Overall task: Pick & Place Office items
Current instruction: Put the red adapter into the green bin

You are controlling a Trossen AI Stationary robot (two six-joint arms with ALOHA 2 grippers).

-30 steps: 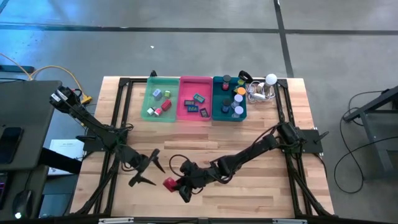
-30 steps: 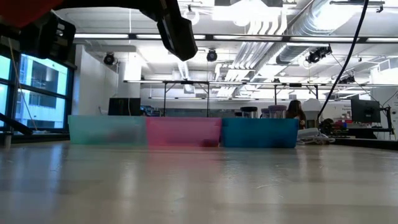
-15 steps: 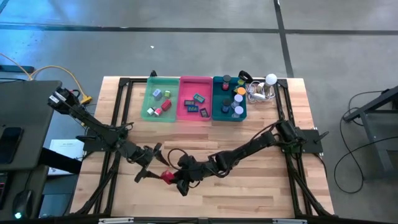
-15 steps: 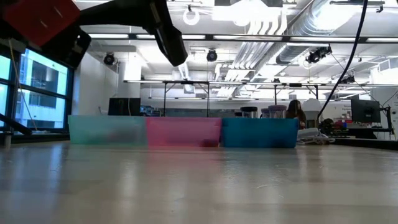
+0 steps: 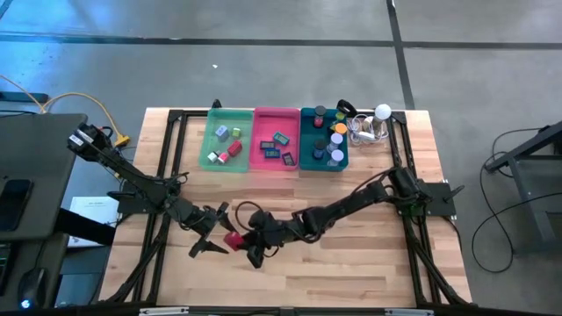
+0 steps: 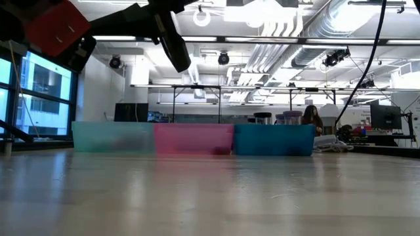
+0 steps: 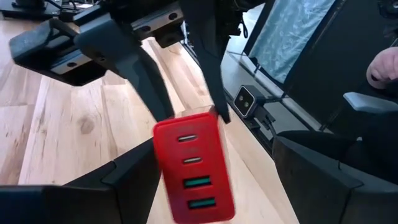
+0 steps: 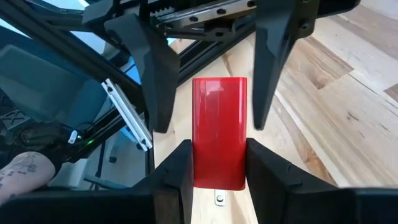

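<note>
A red block (image 5: 233, 239) with ports on one face (image 7: 196, 171) hangs above the near middle of the table, and my right gripper (image 5: 244, 244) is shut on it. My left gripper (image 5: 219, 230) faces it from the table's left, open. The block's free end lies between the left gripper's fingers (image 8: 155, 81), with a gap on each side. Other office items lie in the green (image 5: 226, 140), pink (image 5: 277, 140) and teal (image 5: 323, 140) trays at the far edge. My right gripper pinches the red block by its two long sides (image 8: 199, 168) near one end, between its two fingers (image 8: 177, 171). The fingers come from the table's right, slanting slightly down, and lie along the block. The block sticks out past them, clear of the table (image 6: 56, 29).
A white ball (image 5: 383, 111) with cables sits beside the teal tray at the far right. Black frame rails (image 5: 167, 175) run along both table sides. A person's hand (image 7: 382, 65) shows beyond the near edge. Bare wood lies between the trays and the grippers.
My right gripper has carried the red block toward the table's far edge and a little left, bringing it between the left gripper's open fingers. My left gripper shifted slightly toward the block and rolled, then stayed still. Neither gripper has opened or shut.
</note>
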